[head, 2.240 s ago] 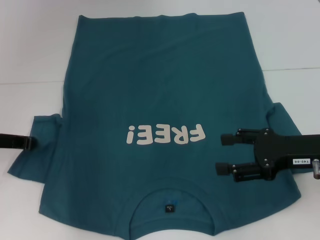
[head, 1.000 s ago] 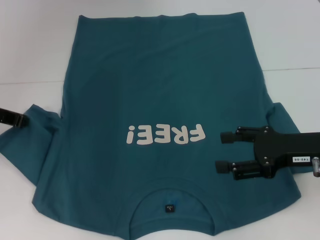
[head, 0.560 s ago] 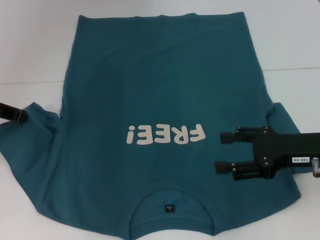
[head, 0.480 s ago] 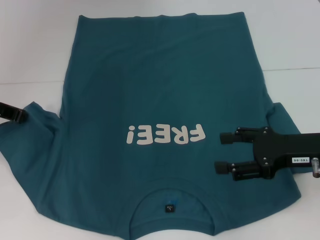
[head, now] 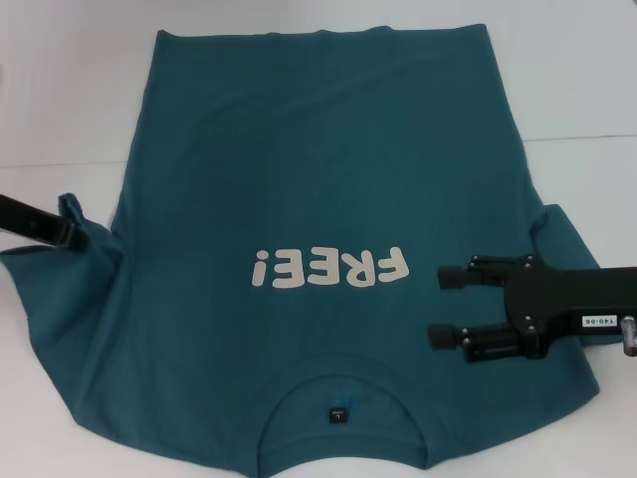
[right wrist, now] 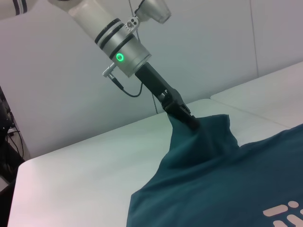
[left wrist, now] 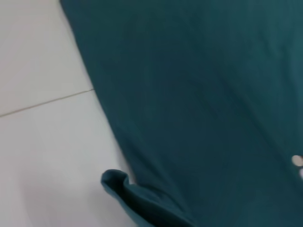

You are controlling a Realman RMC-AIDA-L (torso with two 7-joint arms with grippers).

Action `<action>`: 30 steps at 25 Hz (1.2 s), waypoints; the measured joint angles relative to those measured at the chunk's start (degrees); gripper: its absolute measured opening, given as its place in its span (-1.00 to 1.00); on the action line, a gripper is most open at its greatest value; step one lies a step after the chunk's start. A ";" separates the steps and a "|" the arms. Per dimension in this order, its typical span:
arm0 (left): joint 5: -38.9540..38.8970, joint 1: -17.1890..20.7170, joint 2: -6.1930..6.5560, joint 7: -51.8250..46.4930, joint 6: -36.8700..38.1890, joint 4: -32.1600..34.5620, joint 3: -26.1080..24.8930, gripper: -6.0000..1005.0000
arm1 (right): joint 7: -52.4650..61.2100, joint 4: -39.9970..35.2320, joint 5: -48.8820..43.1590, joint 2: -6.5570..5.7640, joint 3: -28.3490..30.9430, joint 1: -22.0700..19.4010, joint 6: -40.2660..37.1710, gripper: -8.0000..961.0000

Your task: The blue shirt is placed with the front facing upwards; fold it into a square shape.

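The blue shirt (head: 318,179) lies front up on the white table, its white "FREE!" letters (head: 330,269) upside down and its collar label (head: 338,413) at the near edge. At the shirt's left side my left gripper (head: 65,232) is shut on the left sleeve. In the right wrist view that gripper (right wrist: 189,120) holds the sleeve (right wrist: 208,137) raised off the table in a peak. My right gripper (head: 448,306) hovers open over the shirt's right chest, beside the right sleeve (head: 562,234), with nothing between its fingers. The left wrist view shows the shirt's body (left wrist: 203,94) and a curled sleeve edge (left wrist: 118,182).
The white table (head: 60,100) surrounds the shirt on the left, right and far sides, with a thin seam line (head: 577,137) running across it. A pale wall (right wrist: 213,42) stands behind the table in the right wrist view.
My left gripper lifted the left sleeve, with only a small shift sideways. The right gripper has stayed in place.
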 joint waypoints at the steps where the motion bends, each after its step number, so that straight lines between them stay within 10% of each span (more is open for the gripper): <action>1: 0.00 -0.10 -0.18 -0.34 0.21 0.11 0.04 -0.93 | 0.00 0.00 0.00 0.00 0.00 -0.04 -0.02 0.87; 11: 2.21 -1.53 -2.90 -7.57 2.09 2.01 3.80 -0.93 | 0.00 0.00 -1.41 -0.07 -0.09 -0.53 -0.08 0.87; 24: 2.88 -1.18 -10.10 -12.43 4.90 5.92 5.67 -0.92 | -0.16 0.13 -3.72 0.05 -0.17 -0.59 0.18 0.87; 30: 2.08 0.13 -10.78 -15.19 1.64 6.40 8.98 -0.82 | -0.47 0.26 -6.11 0.46 -0.43 -0.28 0.22 0.87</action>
